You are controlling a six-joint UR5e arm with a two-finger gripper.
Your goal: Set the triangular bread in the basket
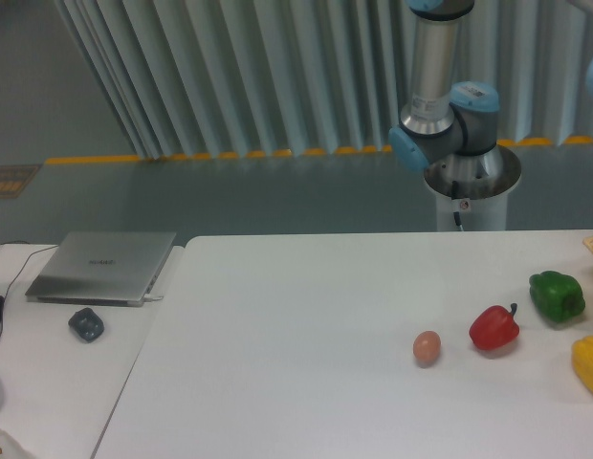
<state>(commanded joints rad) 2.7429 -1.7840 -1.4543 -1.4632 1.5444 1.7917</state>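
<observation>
Gripper out of frame; its state cannot be told. On the surface [306, 287]: brown egg [427, 347], red pepper [494, 328], green pepper [557, 295], and apparently a yellow pepper [590, 365], cropped.

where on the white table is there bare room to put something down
The widest bare stretch runs from the table's left edge across to the egg, and along the back behind the peppers. It is crowded at the right: egg, red pepper, green pepper and yellow pepper sit close together. The side desk holds a laptop.
</observation>
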